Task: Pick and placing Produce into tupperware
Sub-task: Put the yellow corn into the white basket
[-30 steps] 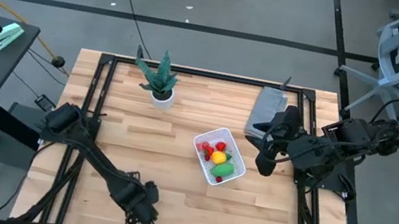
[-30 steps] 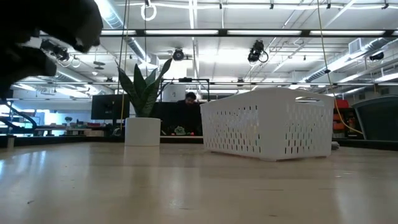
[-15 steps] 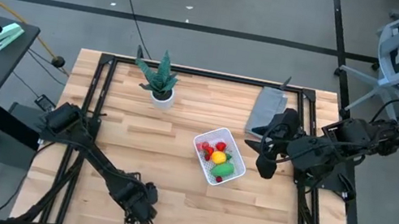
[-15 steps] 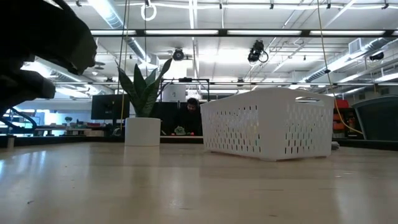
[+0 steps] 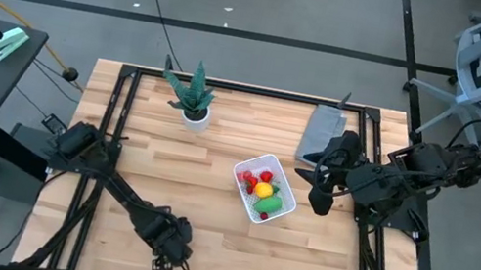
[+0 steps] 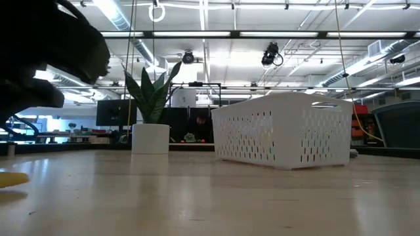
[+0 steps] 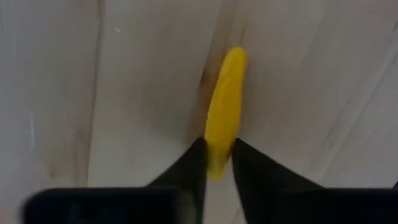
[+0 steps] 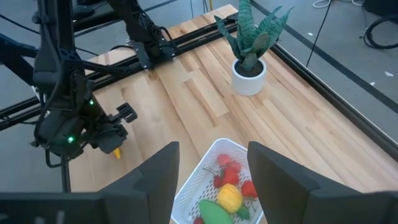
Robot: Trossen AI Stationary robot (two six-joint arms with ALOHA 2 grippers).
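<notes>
A thin yellow produce piece (image 7: 225, 106) lies flat on the wooden table near its near-left corner. My left gripper (image 7: 217, 149) points down over it, shut on one end. The piece also shows under that gripper in the right wrist view (image 8: 116, 152) and at the low view's left edge (image 6: 10, 178). The white tupperware (image 5: 278, 213) stands right of the table's middle and holds red, yellow and green produce (image 5: 263, 191). My right gripper (image 8: 211, 180) hangs open above the table to the tupperware's right, holding nothing. My left gripper pinches the yellow piece's end (image 7: 216, 163) between its two fingers. The fingers come from above, pointing down, and stand across the piece. The piece lies on the table, its other end (image 7: 235, 57) sticking out past the fingertips.
A potted plant in a white pot (image 5: 193, 99) stands at the far left. A folded grey cloth (image 5: 322, 133) lies at the far right. Black rails (image 5: 119, 104) run along the table's sides. Bare wood (image 5: 202, 238) lies between my left gripper and the tupperware.
My left gripper has sunk a little toward the table. In the low view the yellow piece's end has come into sight at the left edge. My right arm has kept still.
</notes>
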